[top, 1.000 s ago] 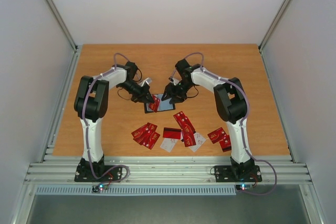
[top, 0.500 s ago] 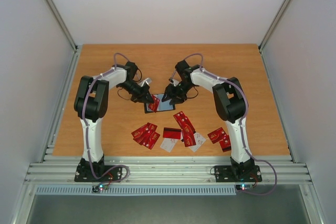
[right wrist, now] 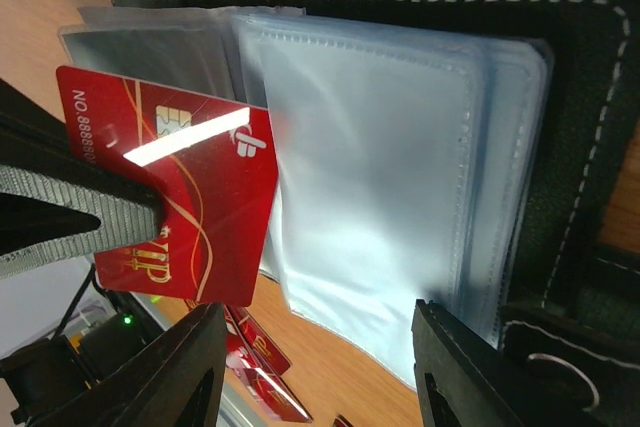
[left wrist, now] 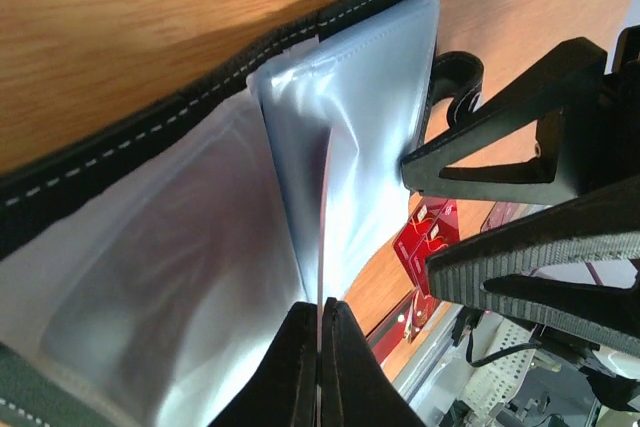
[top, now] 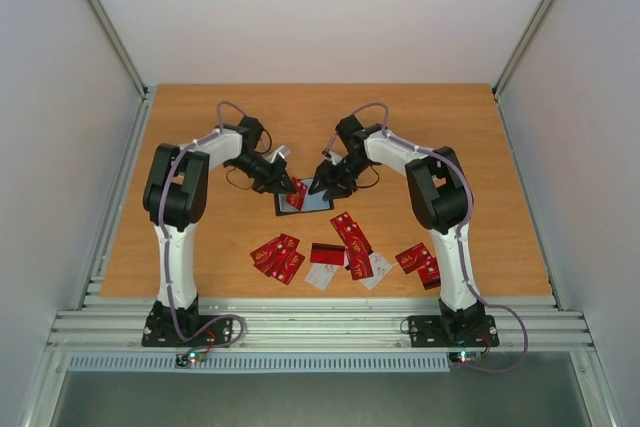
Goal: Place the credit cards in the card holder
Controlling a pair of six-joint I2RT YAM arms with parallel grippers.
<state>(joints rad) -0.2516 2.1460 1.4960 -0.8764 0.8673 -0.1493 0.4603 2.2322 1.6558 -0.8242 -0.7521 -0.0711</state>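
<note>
The left gripper (left wrist: pixel 320 309) has its jaws pressed together on one red credit card (right wrist: pixel 185 202), pinching it by an edge just above the open card holder (right wrist: pixel 585 87). In the left wrist view the card shows edge-on, a thin pale line running straight out from the jaws toward the fold where two clear sleeves (left wrist: pixel 370 117) meet. The pocket therefore lies directly ahead of the jaws, along the card's own plane. Which sleeve edge is the open mouth cannot be told, nor whether the card's free edge already touches the plastic.

The right gripper (right wrist: pixel 318 312) has its jaws spread and pinches nothing. It straddles the sleeve stack, and one fingertip (left wrist: pixel 418 164) rests against a sleeve's edge, probably to steady the stack. Both arms reach the holder equally, but the left one carries the card.

The holder is black and leather-like with white stitching. Its sleeves are glossy, translucent and floppy, fanned in layers. The card is stiff and shiny, with a gold chip and gold script. Loose credit cards (top: pixel 278 255) lie scattered on the wooden surface (top: pixel 200 127) on the arm-base side of the holder.
</note>
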